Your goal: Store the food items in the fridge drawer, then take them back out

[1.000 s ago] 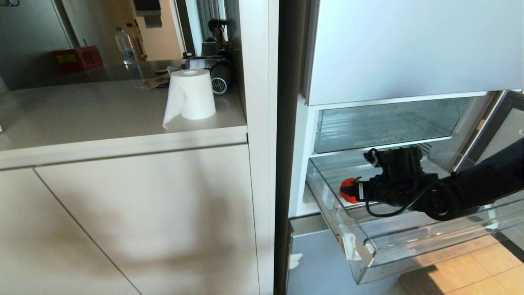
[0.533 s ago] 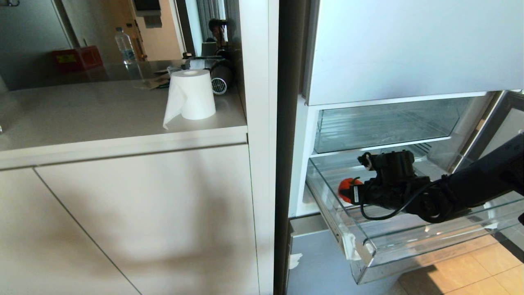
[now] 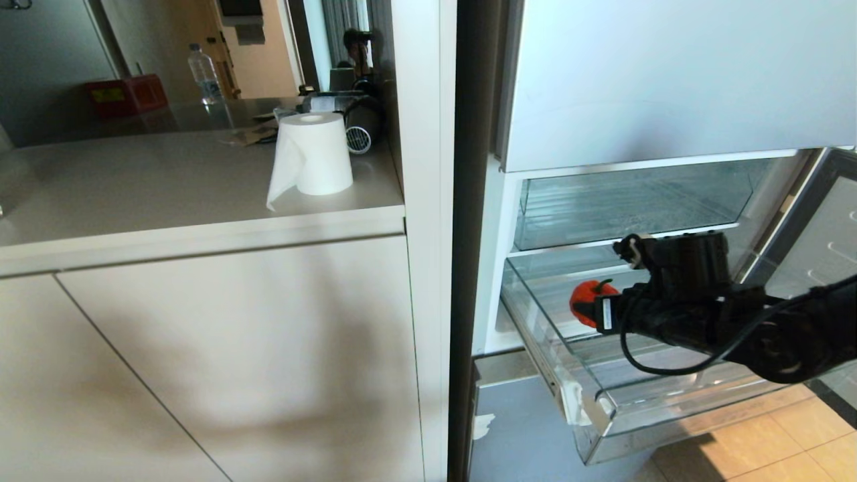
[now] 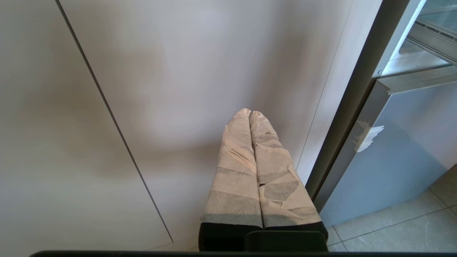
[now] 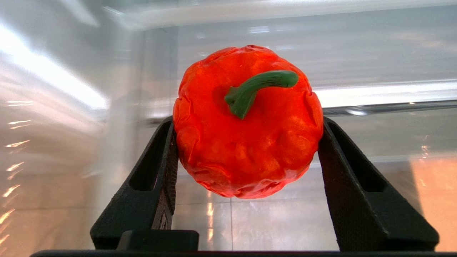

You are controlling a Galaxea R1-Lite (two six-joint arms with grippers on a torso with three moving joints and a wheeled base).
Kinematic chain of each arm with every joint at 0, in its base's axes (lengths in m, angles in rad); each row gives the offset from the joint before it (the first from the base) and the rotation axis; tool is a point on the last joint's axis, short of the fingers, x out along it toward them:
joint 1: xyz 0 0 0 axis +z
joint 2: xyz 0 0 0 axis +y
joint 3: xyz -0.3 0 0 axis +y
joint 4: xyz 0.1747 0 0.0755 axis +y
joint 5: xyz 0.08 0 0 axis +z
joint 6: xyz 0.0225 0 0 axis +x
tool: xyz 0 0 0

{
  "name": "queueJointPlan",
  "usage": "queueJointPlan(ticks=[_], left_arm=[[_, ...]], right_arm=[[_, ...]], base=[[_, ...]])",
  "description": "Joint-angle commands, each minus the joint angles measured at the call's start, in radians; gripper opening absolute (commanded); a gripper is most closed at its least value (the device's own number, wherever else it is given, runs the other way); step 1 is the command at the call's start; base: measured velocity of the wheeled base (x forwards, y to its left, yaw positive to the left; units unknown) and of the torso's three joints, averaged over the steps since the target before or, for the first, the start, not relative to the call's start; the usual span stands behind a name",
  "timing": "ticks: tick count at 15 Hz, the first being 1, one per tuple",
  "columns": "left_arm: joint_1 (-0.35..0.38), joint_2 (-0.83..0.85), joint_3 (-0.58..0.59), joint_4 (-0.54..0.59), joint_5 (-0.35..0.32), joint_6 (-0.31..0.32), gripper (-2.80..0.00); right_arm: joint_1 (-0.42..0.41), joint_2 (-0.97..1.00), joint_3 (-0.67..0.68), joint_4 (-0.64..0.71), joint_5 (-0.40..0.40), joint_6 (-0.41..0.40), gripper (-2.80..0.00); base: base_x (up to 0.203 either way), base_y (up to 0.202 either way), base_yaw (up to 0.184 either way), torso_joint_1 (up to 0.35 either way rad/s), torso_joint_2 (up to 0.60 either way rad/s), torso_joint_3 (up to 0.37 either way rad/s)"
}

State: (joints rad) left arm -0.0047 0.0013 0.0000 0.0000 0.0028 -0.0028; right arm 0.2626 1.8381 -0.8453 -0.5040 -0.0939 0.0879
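Observation:
A small orange-red, pumpkin-like fruit [image 3: 584,298] with a green stem is the only food item in view. My right gripper [image 3: 590,309] is shut on it, reaching in from the right over the pulled-out clear fridge drawer [image 3: 606,410]. In the right wrist view the fruit [image 5: 246,142] sits between the black fingers [image 5: 165,150], which press on both its sides, and it hangs just above the drawer floor. My left gripper [image 4: 250,112] is shut and empty, parked low in front of the pale cabinet door.
A deeper clear bin [image 3: 636,201] sits above the drawer, under a glossy door panel [image 3: 669,80]. The open fridge door [image 3: 827,227] stands at the right. A paper roll [image 3: 311,157] stands on the counter to the left. A blue-grey panel [image 3: 522,428] lies below the drawer.
My right gripper has closed on the fruit, then lifted it a little and carried it to the right inside the drawer. The left arm has not moved.

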Motion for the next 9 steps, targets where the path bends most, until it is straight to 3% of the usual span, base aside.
queueJointPlan(ticks=[1, 5, 9], left_arm=[[0.0, 0.0, 0.0, 0.0, 0.0, 0.0, -2.8], [0.0, 0.0, 0.0, 0.0, 0.0, 0.0, -2.8], [0.0, 0.0, 0.0, 0.0, 0.0, 0.0, -2.8]], right_arm=[[0.008, -0.227, 0.088, -0.004, -0.001, -0.001, -2.8], [0.012, -0.608, 0.241, 0.028, -0.027, -0.002, -2.8], [-0.015, -1.033, 0.408, 0.18, -0.074, 0.006, -2.8]], base=[[0.0, 0.0, 0.0, 0.0, 0.0, 0.0], [0.0, 0.0, 0.0, 0.0, 0.0, 0.0], [0.0, 0.0, 0.0, 0.0, 0.0, 0.0]])
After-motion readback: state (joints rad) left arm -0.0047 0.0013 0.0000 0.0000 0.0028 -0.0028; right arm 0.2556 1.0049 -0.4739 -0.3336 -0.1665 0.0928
